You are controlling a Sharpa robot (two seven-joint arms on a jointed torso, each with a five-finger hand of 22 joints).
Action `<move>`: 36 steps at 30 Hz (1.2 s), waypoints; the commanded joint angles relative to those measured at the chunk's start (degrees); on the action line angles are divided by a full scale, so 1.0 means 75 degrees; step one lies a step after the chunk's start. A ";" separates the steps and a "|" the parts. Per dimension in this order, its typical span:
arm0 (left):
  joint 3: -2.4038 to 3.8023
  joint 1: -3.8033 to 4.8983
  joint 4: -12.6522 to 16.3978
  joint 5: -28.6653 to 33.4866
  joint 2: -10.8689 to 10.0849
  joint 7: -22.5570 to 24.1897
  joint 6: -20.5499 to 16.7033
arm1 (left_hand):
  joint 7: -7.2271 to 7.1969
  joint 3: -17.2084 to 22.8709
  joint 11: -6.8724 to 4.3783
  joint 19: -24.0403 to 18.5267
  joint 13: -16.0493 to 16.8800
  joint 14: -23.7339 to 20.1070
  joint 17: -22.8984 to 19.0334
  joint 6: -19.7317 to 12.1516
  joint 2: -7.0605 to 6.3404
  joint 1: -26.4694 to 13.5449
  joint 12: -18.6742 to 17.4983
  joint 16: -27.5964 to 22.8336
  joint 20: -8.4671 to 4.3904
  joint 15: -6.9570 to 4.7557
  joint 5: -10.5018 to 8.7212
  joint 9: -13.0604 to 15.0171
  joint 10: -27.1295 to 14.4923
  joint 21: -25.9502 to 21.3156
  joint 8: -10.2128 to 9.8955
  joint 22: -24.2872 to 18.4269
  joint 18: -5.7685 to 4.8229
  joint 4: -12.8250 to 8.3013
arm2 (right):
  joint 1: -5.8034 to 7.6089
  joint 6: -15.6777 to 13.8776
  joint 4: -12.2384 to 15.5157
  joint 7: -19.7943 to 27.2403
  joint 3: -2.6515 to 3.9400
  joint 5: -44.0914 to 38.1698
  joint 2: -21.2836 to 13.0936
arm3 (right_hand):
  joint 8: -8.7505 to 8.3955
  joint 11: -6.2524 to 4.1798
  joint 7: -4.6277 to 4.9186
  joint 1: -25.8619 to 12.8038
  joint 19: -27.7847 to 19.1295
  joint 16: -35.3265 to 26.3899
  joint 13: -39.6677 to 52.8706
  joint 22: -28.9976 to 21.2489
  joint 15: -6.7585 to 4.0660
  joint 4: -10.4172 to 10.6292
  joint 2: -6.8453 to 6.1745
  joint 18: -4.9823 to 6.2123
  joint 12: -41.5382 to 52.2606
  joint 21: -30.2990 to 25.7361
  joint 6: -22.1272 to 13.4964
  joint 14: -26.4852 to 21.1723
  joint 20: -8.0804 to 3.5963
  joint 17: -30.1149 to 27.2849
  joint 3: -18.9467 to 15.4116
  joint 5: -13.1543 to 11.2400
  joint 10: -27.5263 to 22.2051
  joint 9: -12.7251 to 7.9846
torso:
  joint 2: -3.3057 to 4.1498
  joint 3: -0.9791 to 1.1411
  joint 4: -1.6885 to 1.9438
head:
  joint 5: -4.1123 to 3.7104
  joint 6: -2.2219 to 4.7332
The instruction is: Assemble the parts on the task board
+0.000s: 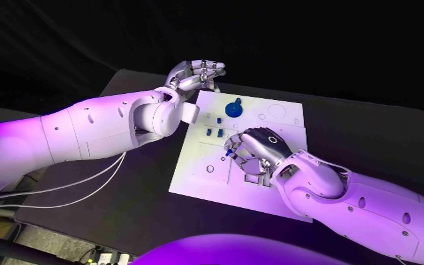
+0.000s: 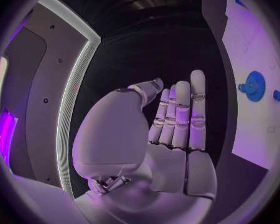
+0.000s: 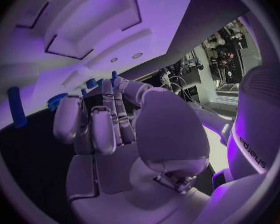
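Observation:
The white task board [image 1: 199, 167] lies in the middle of the black table. On its far part sit a round blue part [image 1: 233, 108] and three small blue pegs [image 1: 215, 132]. My left hand [image 1: 199, 75] hovers off the board's far left corner, fingers [image 2: 180, 114] straight and holding nothing; the round blue part [image 2: 254, 86] lies off to its side. My right hand [image 1: 256, 148] rests over the board's middle with its fingers [image 3: 93, 127] curled in and another blue peg held between them.
The board has empty round holes [image 1: 276, 111] at its far right and recessed cut-outs [image 1: 256, 179] near my right wrist. Black table [image 1: 132, 203] surrounds the board. Cables [image 1: 79, 185] hang off the table's left edge.

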 commanded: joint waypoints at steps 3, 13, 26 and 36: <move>0.0005 0.0006 0.0011 0.0004 0.0022 0.0054 0.0107 | 0.0007 0.0020 0.0011 -0.0019 0.0011 -0.0065 -0.0008 -0.0051 -0.0005 -0.0065 0.0008 0.0039 0.0048 0.0003 0.0017 0.0009 -0.0051 -0.0052 0.0043 -0.0009 0.0108 -0.0045 | -0.0050 0.0055 -0.0142 0.0088 -0.0010 -0.0128 0.0113 | 0.0025 -0.0014 0.0028 -0.0060 0.0062 0.0030 0.0001 0.0445 -0.0028 -0.0040 0.0022 -0.0127 0.0019 0.0031 0.0043 0.0222 -0.0009 0.0007 0.0007 0.0037 0.0063 0.0009 | 0.0005 0.0008 -0.0007 | 0.0003 -0.0027; 0.0005 0.0006 0.0028 -0.0006 0.0023 0.0048 0.0127 | 0.0007 0.0020 0.0011 -0.0019 0.0011 -0.0065 -0.0008 -0.0051 -0.0005 -0.0065 0.0008 0.0039 0.0048 0.0003 0.0017 0.0009 -0.0051 -0.0052 0.0043 -0.0009 0.0108 -0.0045 | -0.0113 0.0074 -0.0329 0.0049 -0.0029 -0.0178 0.0258 | 0.0021 -0.0007 0.0036 -0.0085 0.0063 0.0029 -0.0007 0.0448 -0.0025 -0.0037 0.0027 -0.0126 0.0006 0.0031 0.0028 0.0221 -0.0010 0.0002 -0.0002 0.0023 0.0063 0.0012 | 0.0002 0.0009 0.0002 | 0.0013 -0.0062; 0.0005 0.0006 0.0034 -0.0011 0.0014 0.0028 0.0146 | 0.0007 0.0018 0.0013 -0.0018 0.0014 -0.0068 -0.0009 -0.0055 -0.0004 -0.0067 0.0015 0.0042 0.0049 0.0004 0.0017 0.0013 -0.0062 -0.0052 0.0053 -0.0009 0.0108 -0.0051 | -0.0148 0.0143 -0.0408 0.0036 -0.0035 -0.0205 0.0324 | 0.0020 -0.0005 0.0037 -0.0096 0.0066 0.0033 -0.0010 0.0452 -0.0023 -0.0037 0.0025 -0.0128 0.0001 0.0036 0.0024 0.0223 -0.0009 0.0009 -0.0008 0.0016 0.0063 0.0013 | -0.0004 0.0005 -0.0004 | 0.0037 -0.0102; 0.0006 0.0007 0.0044 -0.0012 0.0015 0.0014 0.0162 | 0.0007 0.0018 0.0013 -0.0018 0.0014 -0.0068 -0.0009 -0.0055 -0.0004 -0.0067 0.0015 0.0042 0.0049 0.0004 0.0017 0.0013 -0.0062 -0.0052 0.0053 -0.0009 0.0108 -0.0051 | -0.0156 0.0261 -0.0514 -0.0009 -0.0043 -0.0254 0.0404 | 0.0020 -0.0005 0.0037 -0.0096 0.0066 0.0033 -0.0010 0.0452 -0.0023 -0.0037 0.0025 -0.0128 0.0001 0.0036 0.0024 0.0223 -0.0009 0.0009 -0.0008 0.0016 0.0063 0.0013 | 0.0002 0.0003 0.0001 | 0.0046 -0.0120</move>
